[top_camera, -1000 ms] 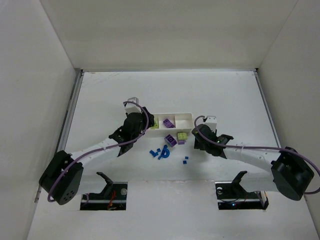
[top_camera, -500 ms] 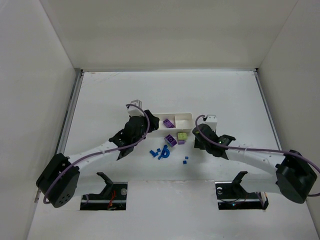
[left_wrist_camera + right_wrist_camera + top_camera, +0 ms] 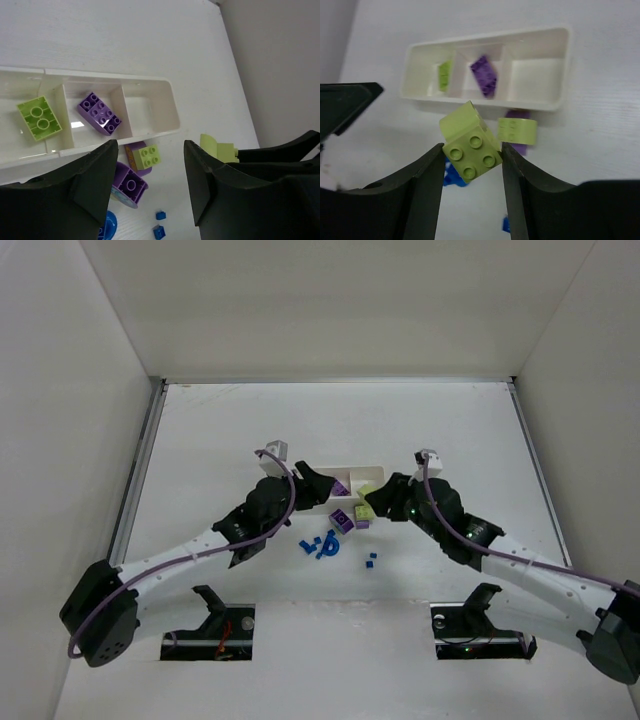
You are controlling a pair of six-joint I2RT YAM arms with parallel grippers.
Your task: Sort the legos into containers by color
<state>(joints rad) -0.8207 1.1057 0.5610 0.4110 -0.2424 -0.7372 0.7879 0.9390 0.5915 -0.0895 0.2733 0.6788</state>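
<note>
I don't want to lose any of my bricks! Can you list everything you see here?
White plastic tray with three compartments: one, mid-table; one end compartment bare.
Yellow-green plastic bricks: three; one in the tray's other end compartment, one loose against a purple piece, one held.
Purple plastic bricks: three; one in the middle compartment, two loose beside the tray.
Small blue plastic pieces: several, too tiny to count, loose nearer the arms.
White table: one.
Left gripper: black, open, empty, by the tray.
Right gripper: black, shut on a yellow-green plastic brick.
</note>
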